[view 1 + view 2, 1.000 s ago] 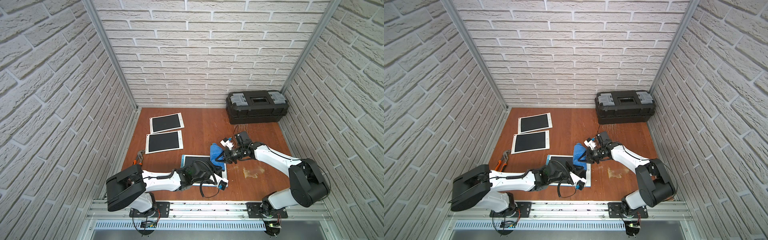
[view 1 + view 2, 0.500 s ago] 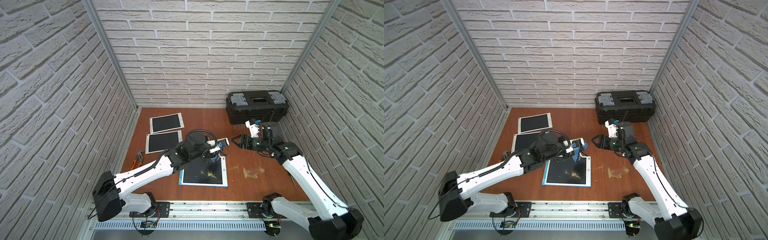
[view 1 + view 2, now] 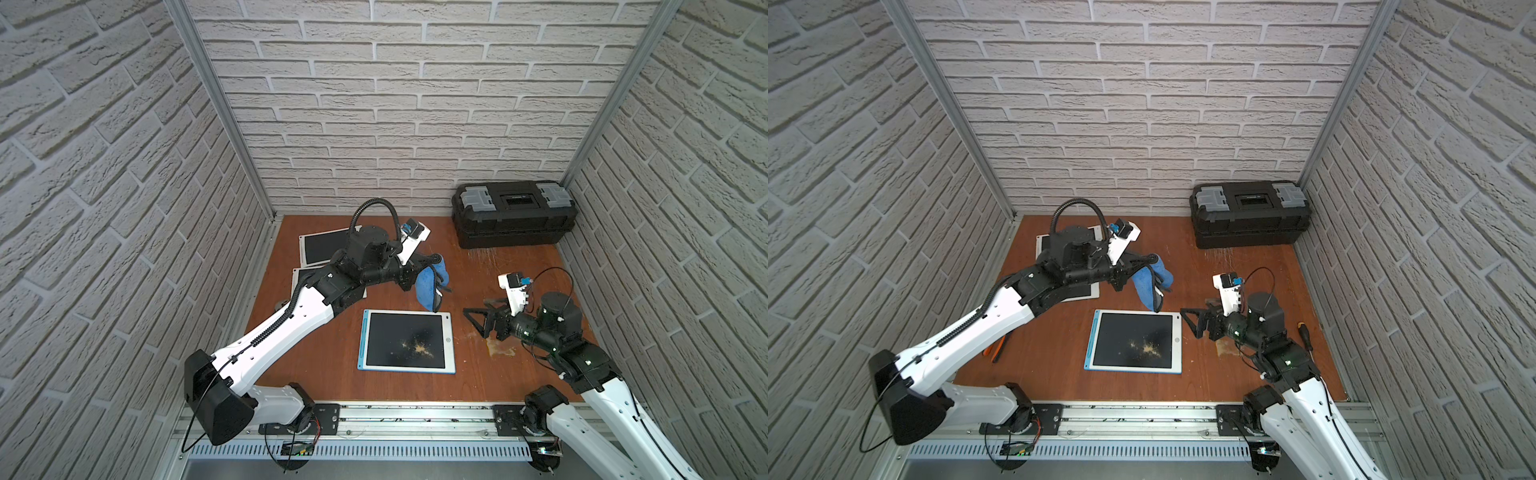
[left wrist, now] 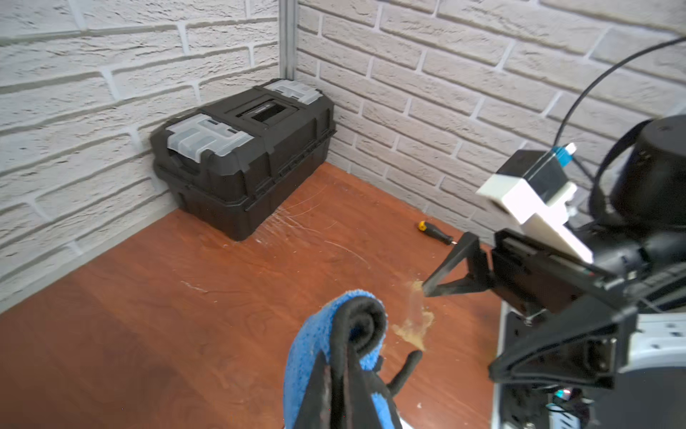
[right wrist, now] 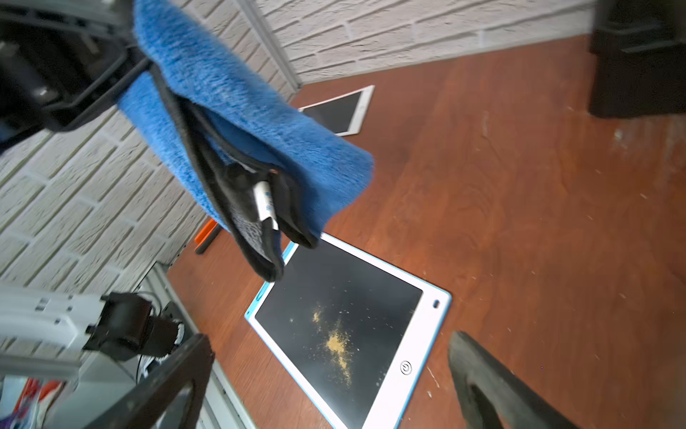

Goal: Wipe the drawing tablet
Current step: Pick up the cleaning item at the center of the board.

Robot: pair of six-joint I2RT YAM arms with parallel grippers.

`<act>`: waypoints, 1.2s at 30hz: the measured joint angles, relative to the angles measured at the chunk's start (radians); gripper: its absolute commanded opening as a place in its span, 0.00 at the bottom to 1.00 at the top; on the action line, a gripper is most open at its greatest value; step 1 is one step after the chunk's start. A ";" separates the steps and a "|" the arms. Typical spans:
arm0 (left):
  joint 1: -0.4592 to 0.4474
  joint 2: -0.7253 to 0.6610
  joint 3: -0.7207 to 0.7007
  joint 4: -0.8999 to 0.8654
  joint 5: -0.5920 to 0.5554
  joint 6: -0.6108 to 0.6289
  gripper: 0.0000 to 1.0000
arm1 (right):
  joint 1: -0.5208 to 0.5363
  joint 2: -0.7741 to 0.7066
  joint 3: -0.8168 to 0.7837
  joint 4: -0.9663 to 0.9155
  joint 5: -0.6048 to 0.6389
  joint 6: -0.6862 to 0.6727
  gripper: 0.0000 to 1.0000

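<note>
Two grippers show in both top views. The left gripper point(image 3: 434, 261), just right of frame centre, is clamped on a folded blue microfibre cloth with black trim point(image 3: 427, 284). The cloth hangs down from the jaws, and its lowest corner lies over the tablet's upper right corner. The right gripper point(image 3: 478, 306), at the right of the frame, is spread wide with nothing between its fingers. It sits near the tablet's right edge.

The flat rectangular drawing tablet with a dark screen and a white-and-blue frame point(image 3: 405, 341) lies on the brown wooden table point(image 3: 332, 374) at lower centre of the frame. A patch of yellowish powder point(image 3: 417, 345) sits on the screen, right of its middle.

Step in hand, as judged: holding the cloth up for the open right gripper to take, with wiping not yet begun. The top views do not settle whether the cloth's corner touches the tablet. The right wrist view suggests it hangs clear.

Next move:
1. Keep the left arm up and bring the right gripper to the hanging cloth to grip it.
2. Sweep the cloth across the powder toward one edge.
3. The left gripper, once free, could probably brace the frame against sliding.
</note>
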 measured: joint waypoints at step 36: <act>0.069 0.019 -0.027 -0.026 0.277 -0.286 0.00 | 0.391 0.372 0.154 0.276 0.382 -0.319 0.99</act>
